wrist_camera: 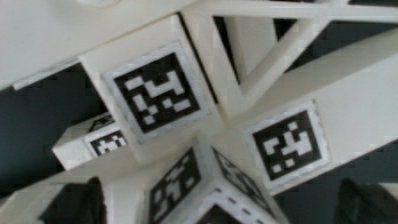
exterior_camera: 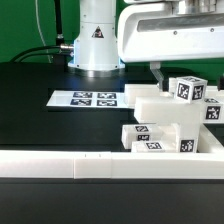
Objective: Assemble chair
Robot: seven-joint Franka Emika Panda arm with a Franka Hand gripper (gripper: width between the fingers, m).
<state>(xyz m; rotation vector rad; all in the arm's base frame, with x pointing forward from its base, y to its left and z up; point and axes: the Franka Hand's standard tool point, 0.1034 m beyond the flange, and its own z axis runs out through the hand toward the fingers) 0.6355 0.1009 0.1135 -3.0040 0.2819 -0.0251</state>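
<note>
The chair parts (exterior_camera: 168, 122) are a cluster of white blocks and panels with black-and-white tags, at the exterior view's right, just behind the border rail. My gripper (exterior_camera: 165, 78) hangs straight above them, its fingertips close over the top tagged blocks (exterior_camera: 187, 89). In the wrist view the tagged pieces (wrist_camera: 157, 90) fill the frame. A ridged white piece with tags on both faces (wrist_camera: 222, 185) sits between my two dark fingers (wrist_camera: 80, 200). The jaws stand wide apart with gaps on both sides of it. My gripper (wrist_camera: 222, 208) is open and holds nothing.
The marker board (exterior_camera: 85, 99) lies flat on the black table left of the parts. The robot base (exterior_camera: 95, 40) stands behind it. The long white border rail (exterior_camera: 60, 165) runs along the front edge. Green backdrop behind.
</note>
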